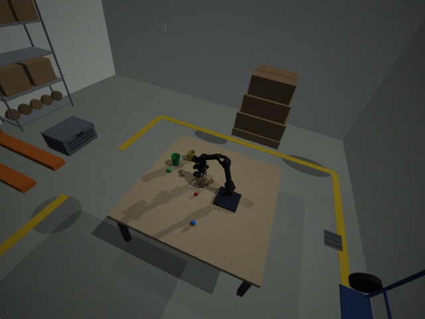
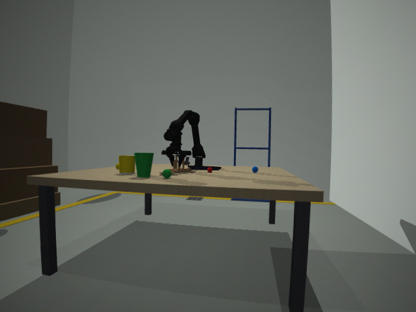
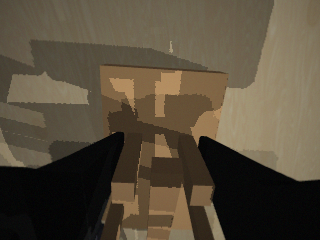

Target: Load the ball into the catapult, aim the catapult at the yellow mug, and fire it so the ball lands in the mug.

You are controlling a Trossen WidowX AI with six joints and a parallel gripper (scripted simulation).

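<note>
Here we are over the wooden table [image 1: 240, 247] [image 2: 201, 188] [image 3: 290, 50], its pale grain crossed by long shadows. The black gripper [image 1: 200, 175] [image 2: 176, 162] [image 3: 161, 140] points down at the wooden catapult [image 1: 205, 181] [image 2: 181, 169] [image 3: 165, 80], and its jaws are clamped on the two uprights, one finger against each side! The yellow mug [image 1: 190, 155] [image 2: 127, 164] stands upright near the table's edge, beside a green cup [image 1: 175, 159] [image 2: 143, 164].

Four balls rest on the wood: green [image 1: 169, 169] [image 2: 166, 173] near that cup, red [image 1: 196, 193] [image 2: 210, 169] near the catapult, blue [image 1: 193, 222] [image 2: 255, 169] well apart, and yellow [image 1: 217, 153] [image 2: 117, 166] behind the arm in the top view. Which one is the task's ball, I cannot tell.

Out in the room, yellow tape [image 1: 339, 219] [image 2: 80, 200] marks the grey floor around the table, cardboard boxes [image 1: 265, 109] [image 2: 23, 151] tower in a stack, a grey shelf rack [image 1: 56, 65] lines one side, and a blue hand truck [image 1: 355, 302] [image 2: 235, 134] stands beyond.
</note>
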